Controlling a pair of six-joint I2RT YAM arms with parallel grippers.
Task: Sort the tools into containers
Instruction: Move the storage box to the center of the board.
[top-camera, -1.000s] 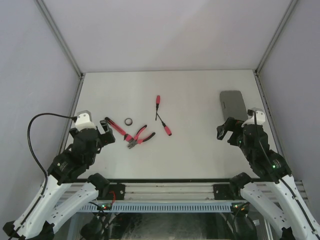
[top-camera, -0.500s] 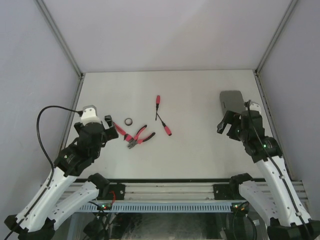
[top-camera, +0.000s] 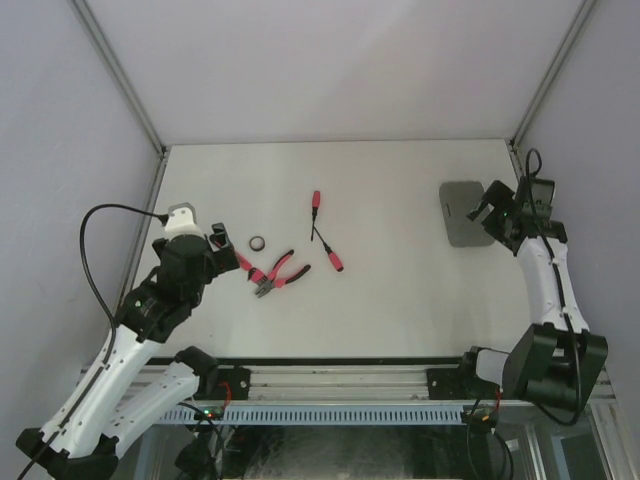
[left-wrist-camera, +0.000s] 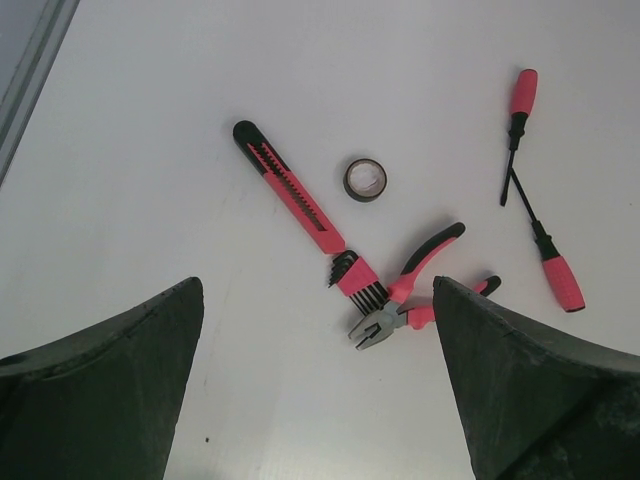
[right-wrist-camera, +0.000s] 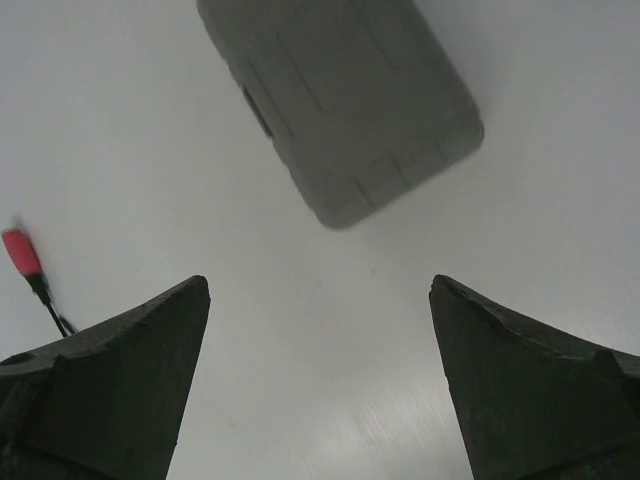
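The tools lie left of the table's middle: a red-and-black utility knife (left-wrist-camera: 290, 188), a small dark ring (left-wrist-camera: 365, 179), a hex key set (left-wrist-camera: 357, 279), pliers (left-wrist-camera: 415, 295) and two screwdrivers (left-wrist-camera: 517, 115) (left-wrist-camera: 551, 258). In the top view the pliers (top-camera: 281, 272) and ring (top-camera: 258, 242) lie just right of my left gripper (top-camera: 224, 249). My left gripper (left-wrist-camera: 315, 292) is open and empty above the table, short of the tools. The grey container lies at the back right. My right gripper (top-camera: 484, 206) is open and empty beside the container (right-wrist-camera: 340, 95).
Metal frame posts and grey walls close off the table at the back and both sides. The right arm stretches along the right edge (top-camera: 545, 270). One screwdriver's red handle (right-wrist-camera: 22, 252) shows at the left of the right wrist view.
The right arm has swung back to the right edge, with its gripper now by the grey container. The left gripper has edged forward towards the tools.
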